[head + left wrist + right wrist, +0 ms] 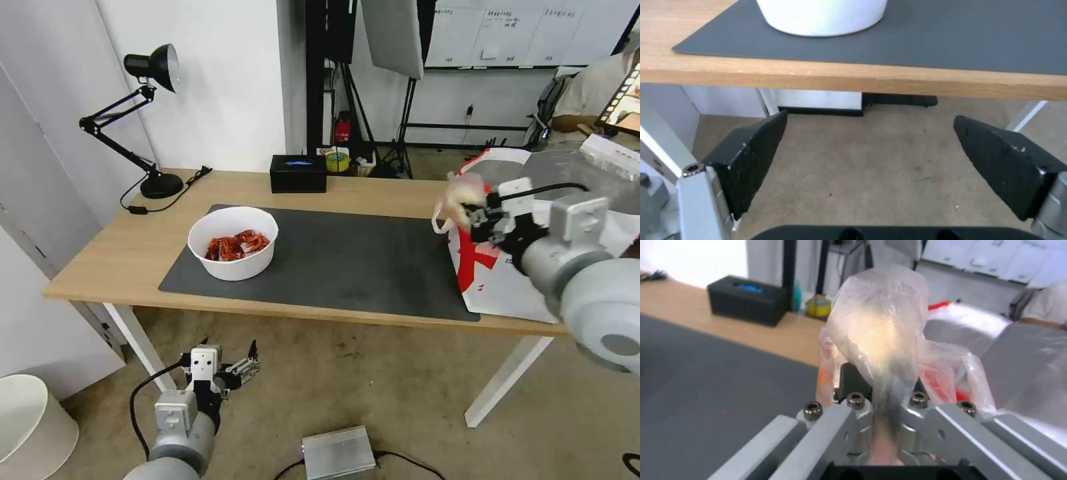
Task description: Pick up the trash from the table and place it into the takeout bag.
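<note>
Bowl (pixel 233 242) alone on mat (pixel 347 257); right gripper (pixel 481 217) pinches clear bag (pixel 461 193) beside takeout bag (pixel 507 280); left gripper (pixel 223 370) open below table (pixel 133 247).

Bright, even indoor light; soft shadows; the clear bag (pixel 880 330) is blurred.

light-wood tabletop (pixel 373 193), carrying dark grey mat (pixel 360 257); on mat, white bowl (pixel 233 242); behind mat, black box (pixel 298 173) and desk lamp (pixel 143 120); right of mat, takeout bag (pixel 507 280).
</note>
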{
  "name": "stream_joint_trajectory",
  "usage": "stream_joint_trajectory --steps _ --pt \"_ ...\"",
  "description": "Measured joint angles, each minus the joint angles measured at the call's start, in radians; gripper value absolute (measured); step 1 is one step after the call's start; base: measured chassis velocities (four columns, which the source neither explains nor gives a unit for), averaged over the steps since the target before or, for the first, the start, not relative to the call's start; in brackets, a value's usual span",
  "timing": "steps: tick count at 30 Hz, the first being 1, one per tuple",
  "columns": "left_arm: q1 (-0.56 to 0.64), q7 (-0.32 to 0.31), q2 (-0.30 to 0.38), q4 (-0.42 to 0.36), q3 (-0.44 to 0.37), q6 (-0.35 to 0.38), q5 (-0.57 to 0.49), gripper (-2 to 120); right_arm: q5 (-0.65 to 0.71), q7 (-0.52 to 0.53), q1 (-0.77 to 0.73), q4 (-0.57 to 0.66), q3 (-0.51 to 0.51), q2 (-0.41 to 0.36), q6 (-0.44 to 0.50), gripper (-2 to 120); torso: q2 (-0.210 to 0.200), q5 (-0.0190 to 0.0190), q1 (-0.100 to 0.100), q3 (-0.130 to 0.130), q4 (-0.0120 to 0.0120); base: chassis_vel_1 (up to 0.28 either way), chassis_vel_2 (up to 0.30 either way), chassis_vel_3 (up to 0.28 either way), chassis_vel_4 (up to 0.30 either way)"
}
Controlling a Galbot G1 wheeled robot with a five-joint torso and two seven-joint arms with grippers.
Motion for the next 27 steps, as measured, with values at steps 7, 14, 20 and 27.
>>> stream_joint_trajectory --steps 7,14,20,27 --pt "-0.001 0.011 0.007 -0.002 0.001 0.0 0.0 100 0.043 -0.001 -0.008 -0.016 0.091 -0.03 0.003 3 0.0 -0.0002 0.0 0.0 0.0 0.0 0.0 0.0 0.0" --pt "-0.005 0.012 0.01 -0.003 0.004 -0.001 0.0 100 0.067 -0.004 -0.006 -0.068 0.136 -0.055 0.004 3 0.0 -0.0001 0.0 0.0 0.0 0.0 0.0 0.0 0.0" --pt "-0.005 0.012 0.008 -0.014 0.015 -0.001 -0.001 100 0.065 -0.017 0.001 -0.136 0.141 -0.053 0.006 3 0.0 0.0 0.0 0.0 0.0 0.0 0.0 0.0 0.0" --pt "-0.008 0.012 0.008 -0.013 0.016 -0.001 -0.001 100 0.062 -0.028 0.022 -0.188 0.129 -0.046 0.009 3 0.0 -0.0001 0.0 0.0 -0.0001 0.0 0.0 0.0 0.0"
